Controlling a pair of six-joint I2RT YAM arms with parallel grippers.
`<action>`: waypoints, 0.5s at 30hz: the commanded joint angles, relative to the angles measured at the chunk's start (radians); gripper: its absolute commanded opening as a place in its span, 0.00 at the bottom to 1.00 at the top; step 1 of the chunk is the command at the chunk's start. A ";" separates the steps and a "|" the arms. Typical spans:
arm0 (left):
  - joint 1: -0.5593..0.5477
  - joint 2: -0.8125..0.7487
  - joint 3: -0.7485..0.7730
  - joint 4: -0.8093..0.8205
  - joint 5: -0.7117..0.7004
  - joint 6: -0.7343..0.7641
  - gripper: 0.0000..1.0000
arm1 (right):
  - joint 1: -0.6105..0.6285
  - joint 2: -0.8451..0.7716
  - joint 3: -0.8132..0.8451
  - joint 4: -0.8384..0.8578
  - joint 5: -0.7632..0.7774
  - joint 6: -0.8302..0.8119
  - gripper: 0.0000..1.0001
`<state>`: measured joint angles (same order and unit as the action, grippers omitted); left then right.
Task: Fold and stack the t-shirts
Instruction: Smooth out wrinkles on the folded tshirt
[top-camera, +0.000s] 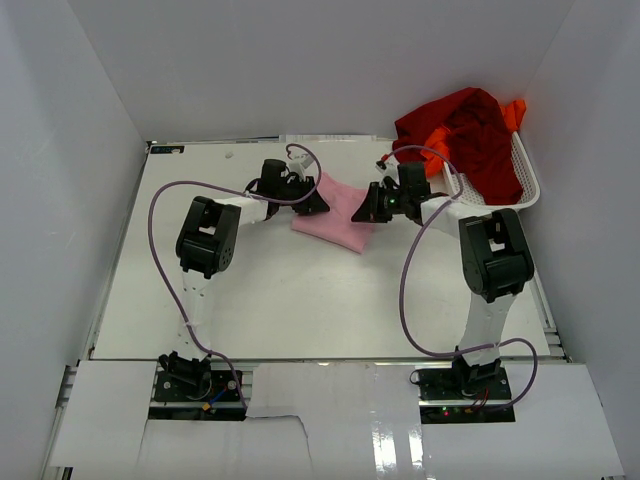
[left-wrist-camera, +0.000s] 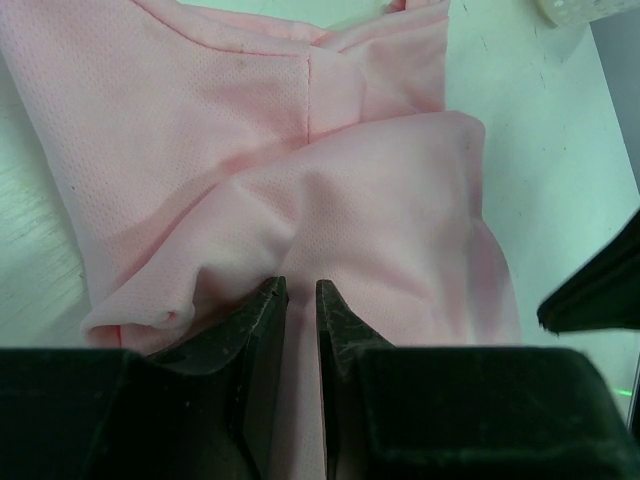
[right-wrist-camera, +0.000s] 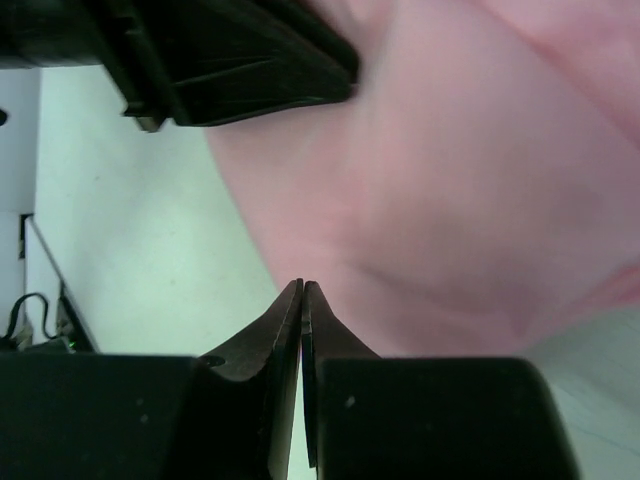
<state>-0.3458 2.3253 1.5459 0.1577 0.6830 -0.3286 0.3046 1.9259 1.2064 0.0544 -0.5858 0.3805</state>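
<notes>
The light pink t-shirt (top-camera: 335, 218) lies folded small on the white table. My left gripper (top-camera: 318, 200) is at its left edge. In the left wrist view the left gripper (left-wrist-camera: 301, 290) has its jaws nearly together with pink cloth (left-wrist-camera: 330, 190) in the narrow gap. My right gripper (top-camera: 362, 212) is at the shirt's right edge. In the right wrist view the right gripper (right-wrist-camera: 302, 288) is shut, with its tips at the border of the pink cloth (right-wrist-camera: 470, 190) and nothing between them. The dark red t-shirt (top-camera: 470, 135) and the orange t-shirt (top-camera: 438, 140) are heaped in the basket.
The white mesh basket (top-camera: 527, 178) stands at the back right against the wall. White walls close in the table on three sides. Purple cables loop above both arms. The other gripper shows as a dark shape in each wrist view (left-wrist-camera: 600, 290) (right-wrist-camera: 230, 60).
</notes>
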 joint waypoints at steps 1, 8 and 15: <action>-0.004 -0.009 -0.013 -0.110 -0.106 0.046 0.31 | 0.039 0.039 0.058 0.025 -0.117 0.035 0.08; -0.004 -0.024 -0.020 -0.112 -0.114 0.048 0.32 | 0.083 0.149 0.099 0.099 -0.195 0.104 0.08; -0.004 -0.030 -0.024 -0.126 -0.123 0.065 0.32 | 0.065 0.173 0.064 0.047 -0.171 0.094 0.08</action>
<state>-0.3500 2.3135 1.5459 0.1349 0.6518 -0.3119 0.3870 2.1147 1.2728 0.1097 -0.7517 0.4835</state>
